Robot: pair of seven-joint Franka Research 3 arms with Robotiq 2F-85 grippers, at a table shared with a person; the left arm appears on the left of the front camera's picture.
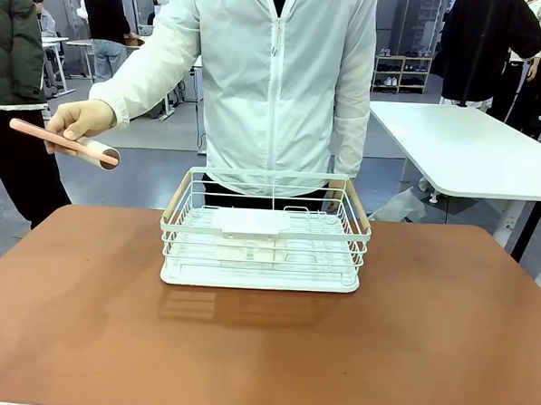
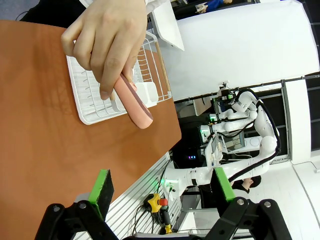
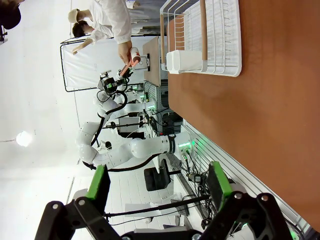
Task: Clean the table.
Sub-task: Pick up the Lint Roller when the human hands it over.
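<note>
Both gaping empty, the left gripper (image 2: 161, 180) sits nearer than the right gripper (image 3: 157, 177) to the pink-handled white lint roller (image 1: 60, 140), which a person's hand (image 1: 80, 120) holds beyond the smooth reddish-brown matte table's (image 1: 263, 347) far-left corner, handle pointing left.

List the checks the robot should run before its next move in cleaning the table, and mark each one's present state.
1. Left gripper open and empty: ok.
2. Right gripper open and empty: ok.
3. Lint roller free to take: not ok. The person's hand grips it in the air, beyond the table's far left corner.
4. Dish rack upright and steady on the table, near its far edge: ok.
5. Near half of the table top bare, leaving room to work: ok.
6. Dust or crumbs on the top to clean: cannot tell.
</note>
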